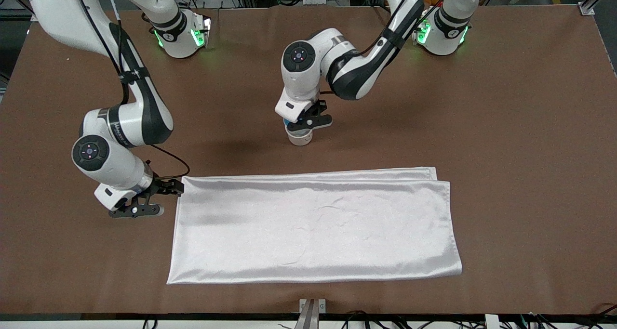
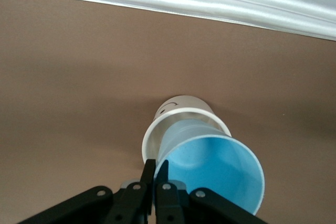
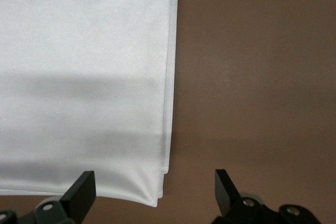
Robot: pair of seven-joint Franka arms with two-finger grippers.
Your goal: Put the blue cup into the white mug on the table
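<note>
Left gripper pinches one blue cup inside one white mug

Matte brown table, shiny satin-like white cloth, smooth blue cup

A wide matte brown rectangular surface fills the view under even, soft light. A shiny white rectangular folded cloth lies flat on its part nearer the front camera. Black cables run along the near edge beside a small metal bracket
</note>
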